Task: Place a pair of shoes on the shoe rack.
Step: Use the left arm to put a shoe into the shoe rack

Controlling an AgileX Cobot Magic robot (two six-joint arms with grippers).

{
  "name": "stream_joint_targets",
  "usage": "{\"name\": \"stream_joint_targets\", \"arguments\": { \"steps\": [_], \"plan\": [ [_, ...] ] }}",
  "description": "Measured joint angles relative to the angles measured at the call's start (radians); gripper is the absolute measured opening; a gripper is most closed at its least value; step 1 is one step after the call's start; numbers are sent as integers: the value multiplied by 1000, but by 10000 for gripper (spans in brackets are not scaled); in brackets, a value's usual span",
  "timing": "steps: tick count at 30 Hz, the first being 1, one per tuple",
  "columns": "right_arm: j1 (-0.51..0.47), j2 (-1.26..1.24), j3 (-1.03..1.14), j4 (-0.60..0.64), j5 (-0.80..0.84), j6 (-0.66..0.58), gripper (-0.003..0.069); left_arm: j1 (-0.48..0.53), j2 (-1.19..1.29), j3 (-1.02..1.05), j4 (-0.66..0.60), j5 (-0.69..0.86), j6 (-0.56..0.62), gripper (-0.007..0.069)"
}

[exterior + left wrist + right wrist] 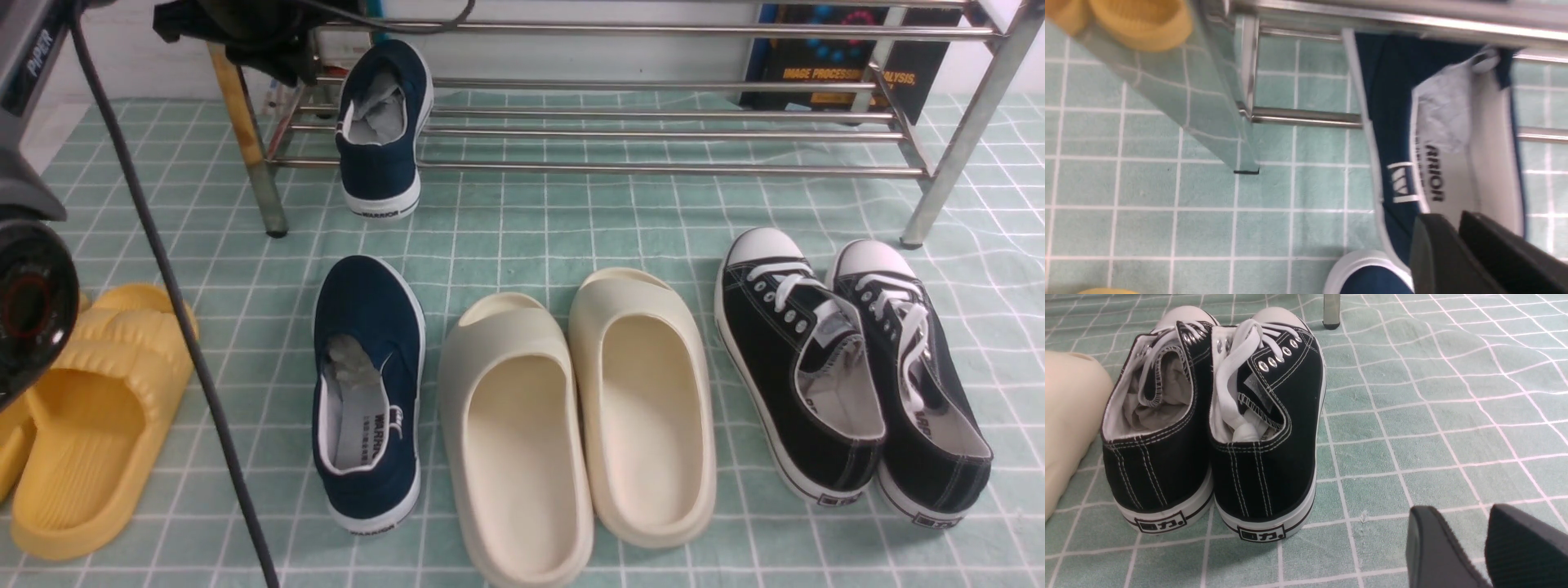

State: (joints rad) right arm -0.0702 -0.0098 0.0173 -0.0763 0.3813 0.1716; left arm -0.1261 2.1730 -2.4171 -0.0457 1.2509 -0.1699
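Green white-gridded cloth (522, 229) bears navy slip-ons (369, 392), cream slides (645, 408), yellow slides (98, 425) and black-and-white sneakers (796, 367).

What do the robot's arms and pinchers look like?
The left arm is dark grey, with white PIPER lettering, a shiny black round joint ringed in red and a black cable. The left gripper and right gripper have flat black fingers; one right pad looks ribbed.

Front camera faces forward, down onto rack (653, 169). Wrist cameras close: left above navy shoe (1392, 102), right behind black sneakers (1261, 477).
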Motion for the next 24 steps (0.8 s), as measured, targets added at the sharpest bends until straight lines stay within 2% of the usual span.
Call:
{"name": "stream_joint_targets", "arguments": {
  "steps": [3, 6, 10, 15, 24],
  "plan": [
    [0, 0, 0, 0, 0, 0, 239, -18, -67, 14, -24, 0, 5, -13],
    [0, 0, 0, 0, 0, 0, 239, -44, -112, 67, -41, 0, 22, -13],
    [0, 0, 0, 0, 0, 0, 239, -118, -175, 331, -78, -2, 78, -13],
    [0, 0, 0, 0, 0, 0, 239, -107, -130, 527, -55, -84, 83, -13],
    [0, 0, 0, 0, 0, 0, 239, -70, -54, 534, -52, -266, 52, -13]
  ]
}}
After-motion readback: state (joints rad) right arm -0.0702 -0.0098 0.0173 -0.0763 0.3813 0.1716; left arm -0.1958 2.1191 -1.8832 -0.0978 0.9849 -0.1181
